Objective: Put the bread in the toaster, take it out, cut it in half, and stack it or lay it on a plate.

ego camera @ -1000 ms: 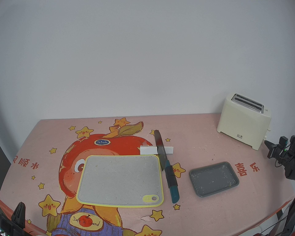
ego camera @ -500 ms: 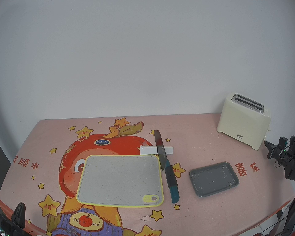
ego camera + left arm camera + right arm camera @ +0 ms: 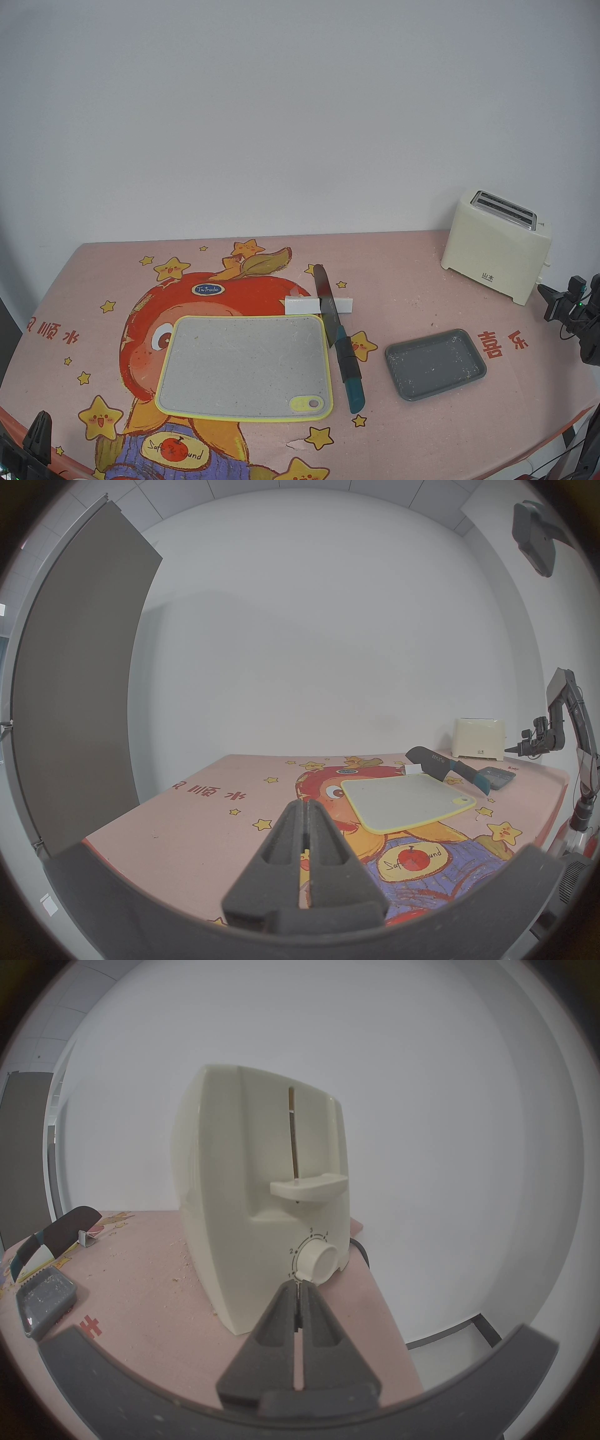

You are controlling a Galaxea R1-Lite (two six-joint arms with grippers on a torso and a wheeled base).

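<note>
Pretty bare room tbh: plain white matte wall (image 3: 300,112) behind a rounded table with a pink cartoon-print cover (image 3: 406,275), with a big red apple face and yellow stars. Past the table's left end stands a tall dark grey flat panel (image 3: 69,686). Pale tiled ceiling (image 3: 250,486), soft even light.
</note>
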